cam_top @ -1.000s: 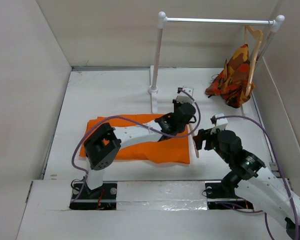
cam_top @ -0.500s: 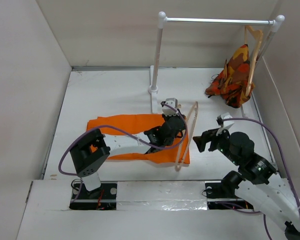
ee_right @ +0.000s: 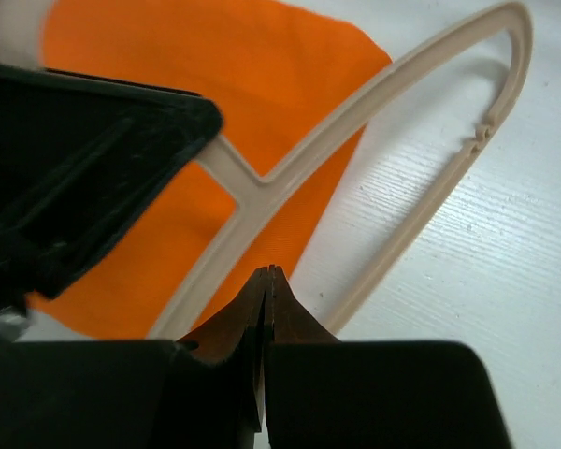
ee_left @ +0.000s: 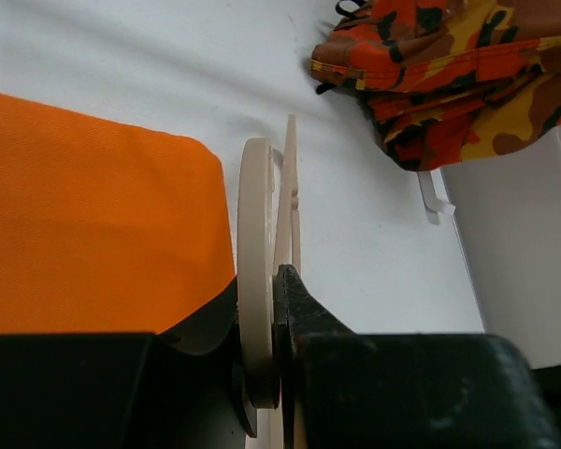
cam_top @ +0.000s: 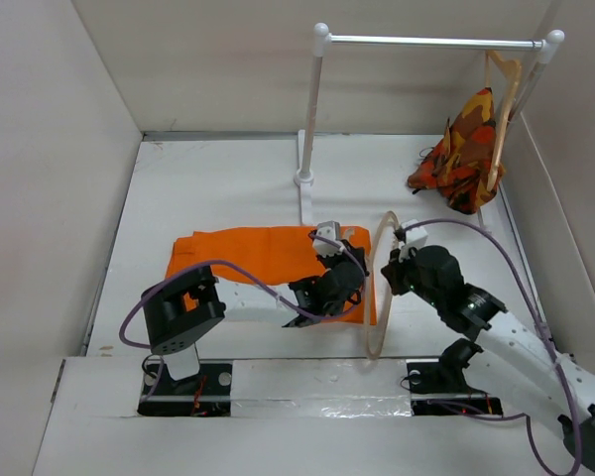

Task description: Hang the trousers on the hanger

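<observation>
Trousers point(cam_top: 243, 250) lie flat on the table point(cam_top: 218, 188), just left of the hanger point(ee_right: 248, 187), which the left end effector point(ee_left: 259, 281) clamps upright. I'd open the right end effector point(ee_right: 266, 273), seemingly closed on nothing, and feed cloth through.

Hangers: two (one pale cream hanger point(ee_left: 255, 234), one tan wooden hanger point(cam_top: 503, 109)). One pair of orange trousers point(cam_top: 248, 253). One patterned garment point(cam_top: 461, 149). One clothes rail point(cam_top: 431, 42).
</observation>
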Robot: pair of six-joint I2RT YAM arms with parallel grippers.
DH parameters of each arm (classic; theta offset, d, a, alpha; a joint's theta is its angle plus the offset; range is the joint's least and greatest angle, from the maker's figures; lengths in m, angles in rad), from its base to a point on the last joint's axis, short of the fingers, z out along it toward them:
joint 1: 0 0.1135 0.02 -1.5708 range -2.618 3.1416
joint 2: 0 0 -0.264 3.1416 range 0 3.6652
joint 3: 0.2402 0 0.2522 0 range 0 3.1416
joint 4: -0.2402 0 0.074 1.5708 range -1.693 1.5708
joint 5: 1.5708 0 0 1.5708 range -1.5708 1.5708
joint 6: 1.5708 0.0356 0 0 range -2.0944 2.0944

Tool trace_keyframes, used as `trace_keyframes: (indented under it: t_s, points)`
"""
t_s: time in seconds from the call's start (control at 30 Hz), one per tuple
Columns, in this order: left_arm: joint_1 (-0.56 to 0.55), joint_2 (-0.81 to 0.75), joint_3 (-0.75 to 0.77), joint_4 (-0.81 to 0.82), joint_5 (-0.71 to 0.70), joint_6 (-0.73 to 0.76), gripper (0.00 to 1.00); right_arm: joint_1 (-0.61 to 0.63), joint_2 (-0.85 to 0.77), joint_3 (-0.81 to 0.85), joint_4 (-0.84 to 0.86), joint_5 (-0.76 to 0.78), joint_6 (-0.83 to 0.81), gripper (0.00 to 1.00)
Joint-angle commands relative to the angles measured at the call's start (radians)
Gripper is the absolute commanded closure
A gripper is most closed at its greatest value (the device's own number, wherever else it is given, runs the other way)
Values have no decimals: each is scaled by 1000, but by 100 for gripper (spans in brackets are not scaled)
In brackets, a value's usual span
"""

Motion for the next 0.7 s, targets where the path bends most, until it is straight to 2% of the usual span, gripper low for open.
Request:
trace_keyframes:
  t_s: [0.0,0.13,0.17,0.3,0.37,0.67]
  points:
    - [6,11,-26,29,-91,-82,100,-48,75,-22,172,-50,-14,100]
    - [6,31,-43,15,-114,-114,100,-122,175,-80,287,-116,-7,59]
    - [6,33,-49,13,-114,-118,100,-142,204,-94,308,-138,-7,55]
    - [17,51,-60,18,-101,-126,100,-156,281,-150,448,-229,9,51]
    - [26,57,-65,18,-97,-125,100,-156,324,-157,489,-244,10,45]
    - [26,60,-98,38,-88,-114,100,-174,542,-191,649,-291,41,44]
